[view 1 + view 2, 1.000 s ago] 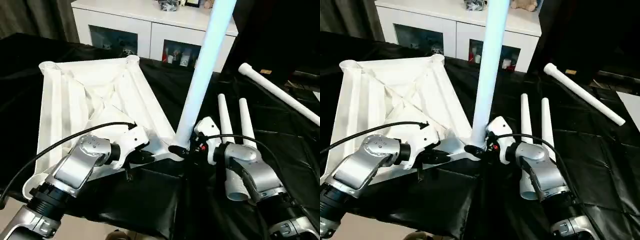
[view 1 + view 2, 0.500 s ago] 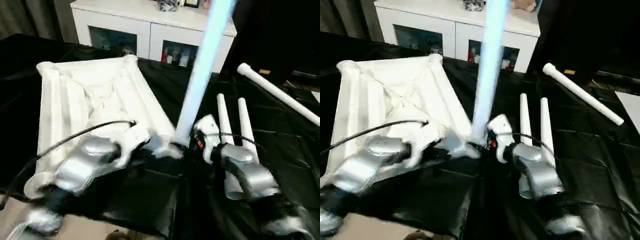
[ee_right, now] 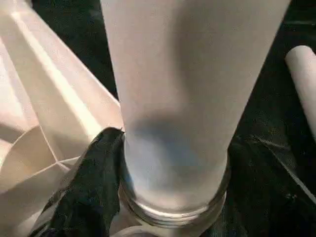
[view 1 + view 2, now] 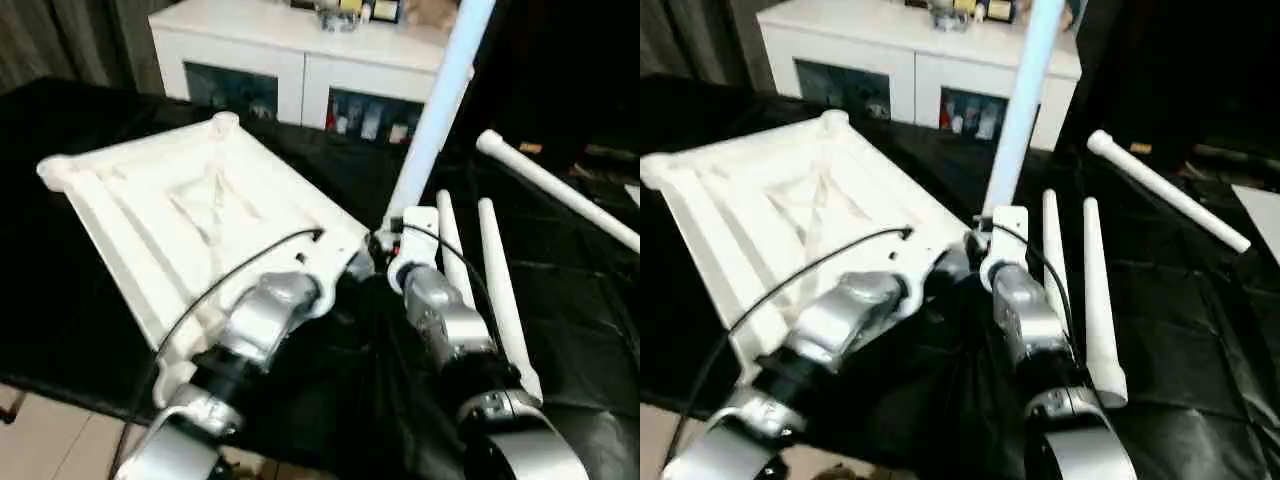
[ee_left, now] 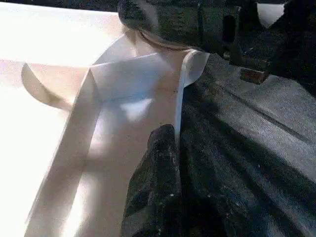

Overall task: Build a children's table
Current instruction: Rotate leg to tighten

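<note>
A: Where's the tabletop (image 4: 190, 210)?
B: Upside down on the black cloth (image 4: 560, 330), ribs up, long axis running from the near corner away toward the cabinet (image 4: 300, 60).
A: And the legs?
B: One leg (image 4: 435, 115) stands in the near corner socket, leaning slightly right, pinched by the right gripper (image 4: 385, 250). The left gripper (image 5: 165, 148), fingers pressed together, touches the rim

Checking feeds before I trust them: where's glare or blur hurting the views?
Left wrist view: the white plastic tabletop's ribbed underside is blown out by glare. Right wrist view: the upright white tapering leg looks soft, too near to focus. Head views: silver forearms slightly motion-blurred; the three loose white legs stay readable.
</note>
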Robot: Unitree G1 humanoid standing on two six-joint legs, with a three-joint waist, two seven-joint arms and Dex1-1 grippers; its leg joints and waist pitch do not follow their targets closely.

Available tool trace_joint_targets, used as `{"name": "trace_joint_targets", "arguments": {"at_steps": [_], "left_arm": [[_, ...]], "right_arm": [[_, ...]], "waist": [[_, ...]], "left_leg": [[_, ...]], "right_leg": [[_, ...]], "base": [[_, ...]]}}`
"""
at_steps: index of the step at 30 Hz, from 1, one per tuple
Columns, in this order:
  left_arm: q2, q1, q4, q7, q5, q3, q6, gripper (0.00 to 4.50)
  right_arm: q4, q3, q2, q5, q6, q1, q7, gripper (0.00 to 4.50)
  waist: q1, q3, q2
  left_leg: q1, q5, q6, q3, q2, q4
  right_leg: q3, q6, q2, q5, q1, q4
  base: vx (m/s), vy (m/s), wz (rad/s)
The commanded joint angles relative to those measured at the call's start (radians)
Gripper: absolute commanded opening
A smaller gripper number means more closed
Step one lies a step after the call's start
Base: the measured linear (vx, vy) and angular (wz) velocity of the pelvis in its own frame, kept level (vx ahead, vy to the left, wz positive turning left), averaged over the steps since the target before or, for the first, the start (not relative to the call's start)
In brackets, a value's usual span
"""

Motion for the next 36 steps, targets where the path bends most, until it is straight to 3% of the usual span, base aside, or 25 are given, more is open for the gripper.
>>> {"name": "trace_joint_targets", "arguments": {"at_steps": [1, 3, 7, 8, 13, 16, 17, 18, 21, 27, 28, 32, 33, 34, 36], "left_arm": [[-0.009, -0.023, 0.049, 0.134, 0.012, 0.063, -0.081, 0.00], [0.014, -0.023, 0.043, 0.116, 0.016, 0.060, -0.090, 0.00], [0.056, -0.018, 0.028, 0.089, 0.024, 0.060, -0.097, 0.00], [0.073, -0.011, 0.016, 0.073, 0.027, 0.057, -0.103, 0.00], [0.172, 0.034, -0.059, -0.027, 0.033, 0.050, -0.115, 0.00], [0.218, 0.051, -0.074, -0.070, 0.022, 0.057, -0.123, 0.00], [0.218, 0.051, -0.074, -0.070, 0.022, 0.057, -0.123, 0.00], [0.225, 0.055, -0.075, -0.081, 0.015, 0.062, -0.125, 0.00], [0.223, 0.053, -0.071, -0.079, -0.001, 0.065, -0.123, 0.00], [0.205, 0.049, -0.084, -0.074, -0.007, 0.052, -0.112, 0.00], [0.198, 0.049, -0.085, -0.074, -0.007, 0.048, -0.112, 0.00], [0.156, 0.054, -0.094, -0.062, -0.011, 0.033, -0.089, 0.00], [0.139, 0.055, -0.092, -0.050, -0.013, 0.031, -0.076, 0.00], [0.127, 0.053, -0.087, -0.029, -0.012, 0.035, -0.066, 0.00], [0.099, 0.044, -0.063, 0.022, 0.000, 0.038, -0.051, 0.00]], "right_arm": [[0.007, 0.062, 0.071, 0.019, 0.013, 0.017, 0.091, 3.05], [-0.025, 0.073, 0.065, 0.010, 0.001, 0.032, 0.109, 3.05], [-0.081, 0.085, 0.036, 0.000, -0.030, 0.048, 0.134, 3.05], [-0.110, 0.084, 0.021, 0.001, -0.024, 0.058, 0.140, 3.05], [-0.272, 0.068, -0.075, 0.013, 0.023, 0.115, 0.202, 3.05], [-0.321, 0.048, -0.126, 0.042, 0.057, 0.132, 0.265, 3.05], [-0.321, 0.048, -0.126, 0.042, 0.057, 0.132, 0.265, 3.05], [-0.328, 0.042, -0.137, 0.053, 0.067, 0.135, 0.289, 3.05], [-0.324, 0.045, -0.139, 0.052, 0.073, 0.140, 0.311, 3.05], [-0.323, 0.056, -0.111, 0.037, 0.094, 0.149, 0.267, 3.05], [-0.308, 0.059, -0.102, 0.027, 0.092, 0.148, 0.245, 3.05], [-0.176, 0.065, -0.047, -0.014, 0.058, 0.129, 0.157, 3.05], [-0.131, 0.065, -0.027, -0.022, 0.041, 0.120, 0.133, 3.05], [-0.110, 0.066, -0.017, -0.026, 0.035, 0.113, 0.120, 3.05], [-0.052, 0.054, 0.020, -0.024, 0.013, 0.092, 0.076, 3.05]], "waist": [[-0.010, -0.055, 0.000], [-0.011, -0.055, -0.001], [-0.010, -0.054, -0.002], [-0.009, -0.053, -0.006], [-0.001, -0.062, -0.007], [-0.003, -0.063, -0.002], [-0.003, -0.063, -0.001], [-0.005, -0.062, 0.007], [-0.009, -0.061, 0.002], [-0.008, -0.060, 0.002], [-0.009, -0.060, -0.001], [-0.013, -0.061, 0.003], [-0.017, -0.060, 0.004], [-0.022, -0.059, 0.012], [-0.034, -0.056, 0.007]], "left_leg": [[0.014, -0.267, -0.015, -0.019, 0.045, -0.078], [0.013, -0.249, -0.008, -0.017, 0.046, -0.079], [0.013, -0.265, -0.005, -0.017, 0.046, -0.080], [0.012, -0.259, -0.001, -0.017, 0.046, -0.080], [0.002, -0.118, 0.043, -0.013, 0.043, -0.068], [-0.001, -0.082, 0.061, -0.010, 0.044, -0.064], [0.000, -0.083, 0.061, -0.010, 0.045, -0.064], [0.001, -0.088, 0.055, -0.010, 0.046, -0.064], [0.001, -0.106, 0.044, -0.009, 0.048, -0.065], [0.003, -0.112, 0.036, -0.008, 0.047, -0.065], [0.003, -0.112, 0.035, -0.007, 0.047, -0.065], [0.003, -0.119, 0.024, -0.008, 0.048, -0.067], [0.003, -0.132, 0.015, -0.008, 0.048, -0.068], [0.004, -0.146, 0.006, -0.010, 0.048, -0.070], [0.005, -0.189, -0.004, -0.011, 0.048, -0.073]], "right_leg": [[0.044, -0.114, -0.078, -0.229, 0.025, -0.084], [0.041, -0.123, -0.077, -0.198, 0.026, -0.082], [0.042, -0.119, -0.079, -0.239, 0.026, -0.087], [0.041, -0.116, -0.079, -0.241, 0.028, -0.088], [0.042, -0.130, -0.076, -0.073, 0.037, -0.069], [0.041, -0.150, -0.071, -0.016, 0.035, -0.061], [0.040, -0.155, -0.071, -0.015, 0.034, -0.061], [0.040, -0.166, -0.069, -0.016, 0.031, -0.060], [0.040, -0.180, -0.069, -0.025, 0.032, -0.061], [0.042, -0.182, -0.072, -0.042, 0.033, -0.063], [0.042, -0.182, -0.071, -0.043, 0.033, -0.063], [0.042, -0.185, -0.075, -0.057, 0.029, -0.063], [0.041, -0.186, -0.075, -0.071, 0.030, -0.064], [0.041, -0.184, -0.073, -0.079, 0.030, -0.065], [0.041, -0.178, -0.073, -0.112, 0.029, -0.071]], "base": [[0.000, 0.000, 0.00], [0.000, 0.000, 0.00], [0.000, 0.000, 0.00], [0.000, 0.000, 0.00], [0.000, 0.000, 0.00], [0.000, 0.000, 0.00], [0.000, 0.000, 0.00], [0.000, 0.000, 0.00], [0.000, 0.000, 0.00], [0.000, 0.000, 0.00], [0.000, 0.000, 0.00], [0.000, 0.000, 0.00], [0.000, 0.000, 0.00], [0.000, 0.000, 0.00], [0.000, 0.000, 0.00]]}}
